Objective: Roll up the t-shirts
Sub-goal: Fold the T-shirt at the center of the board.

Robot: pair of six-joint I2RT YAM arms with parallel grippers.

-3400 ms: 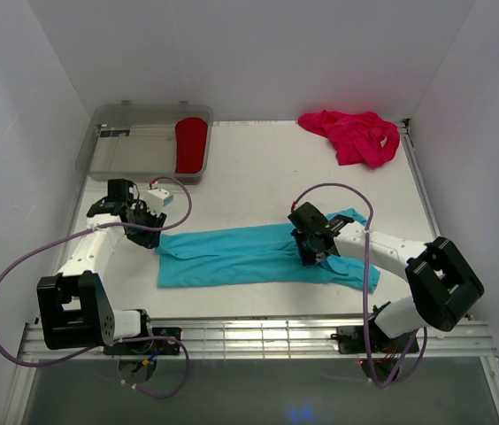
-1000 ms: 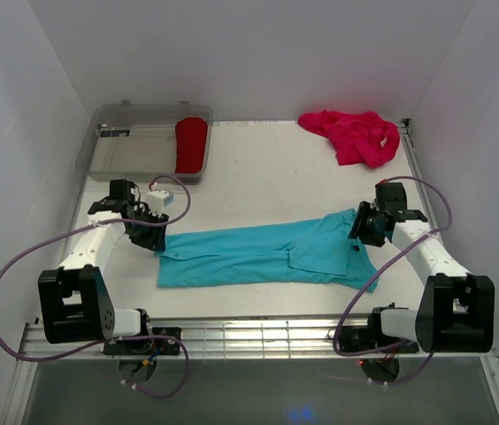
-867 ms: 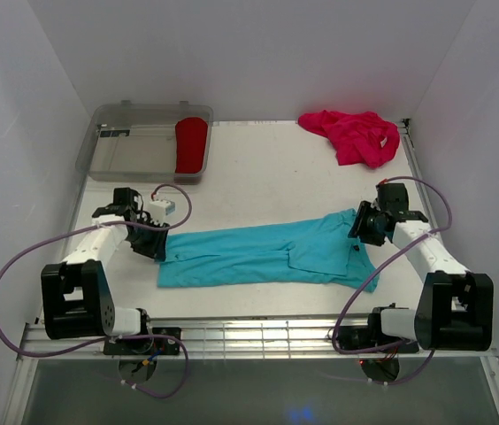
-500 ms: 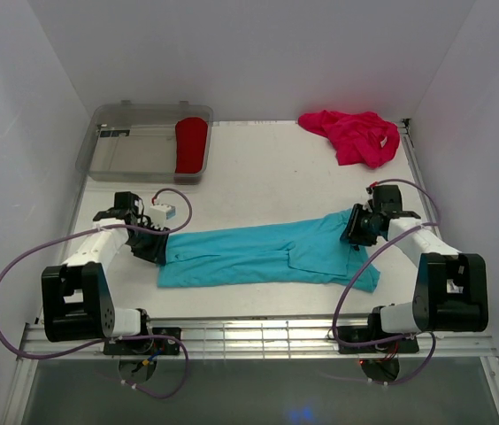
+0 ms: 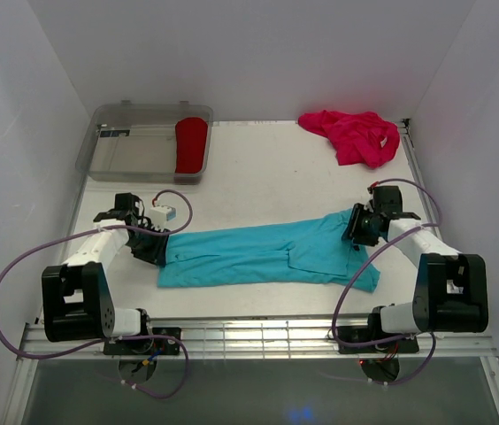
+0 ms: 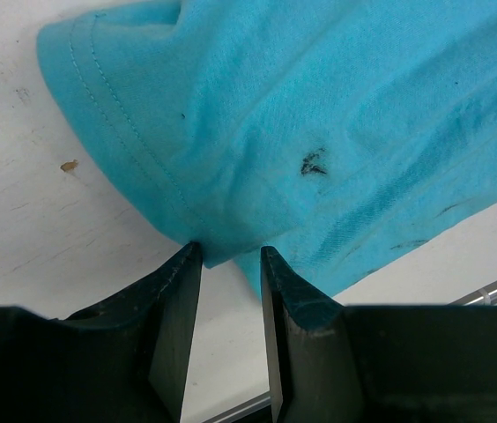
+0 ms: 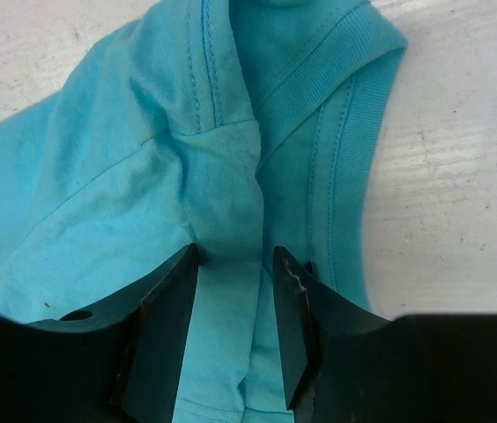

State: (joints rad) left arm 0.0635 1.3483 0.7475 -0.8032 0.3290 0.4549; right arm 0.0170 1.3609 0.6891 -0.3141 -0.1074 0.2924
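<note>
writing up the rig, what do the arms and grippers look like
The left arm and right arm have white links, blocky black joints and a looping purple cable. The left gripper and right gripper have flat, tapered black fingers.

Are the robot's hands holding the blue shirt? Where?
No. The left gripper straddles the hem corner of the turquoise t-shirt, the right gripper a fold by its collar, but both jaws stand apart.

The turquoise t-shirt [image 5: 267, 255] lay folded in a long flat band across the middle, the magenta t-shirt [image 5: 353, 135] crumpled far right, the red t-shirt [image 5: 191, 144] rolled in the clear bin [image 5: 130, 152].
</note>
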